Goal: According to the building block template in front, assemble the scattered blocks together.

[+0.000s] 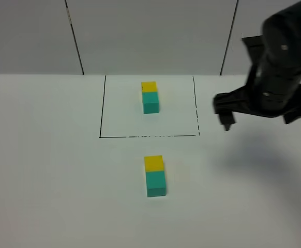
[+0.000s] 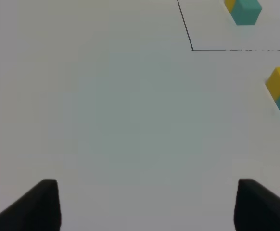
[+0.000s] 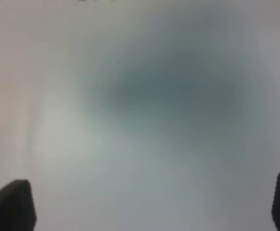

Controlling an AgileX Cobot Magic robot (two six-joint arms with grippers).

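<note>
Worktop [image 1: 47, 170]: plain white, matte, unpatterned. Template pair [image 1: 150, 96]: yellow cube behind, teal-green cube in front, both unmarked; bordered by a thin black-line rectangle [image 1: 103, 106], whose front and right lines look broken into dashes. Loose pair [image 1: 155, 176]: yellow cube [image 1: 153, 163] above teal-green cube [image 1: 156, 184], same shades as template. Right claw [image 1: 257, 118]: black. Left claw [image 2: 147, 204]: black tips. Back wall [image 1: 150, 31]: light grey panels with dark seams.

You are looking at a lab-style test bench — a plain white table [image 1: 47, 181] backed by bare grey wall panels [image 1: 150, 31] with dark seams. A thin black-line rectangle [image 1: 103, 103] is drawn on the surface, and a black robot arm [image 1: 280, 67] hangs to the right of it — nothing domestic shows.
</note>
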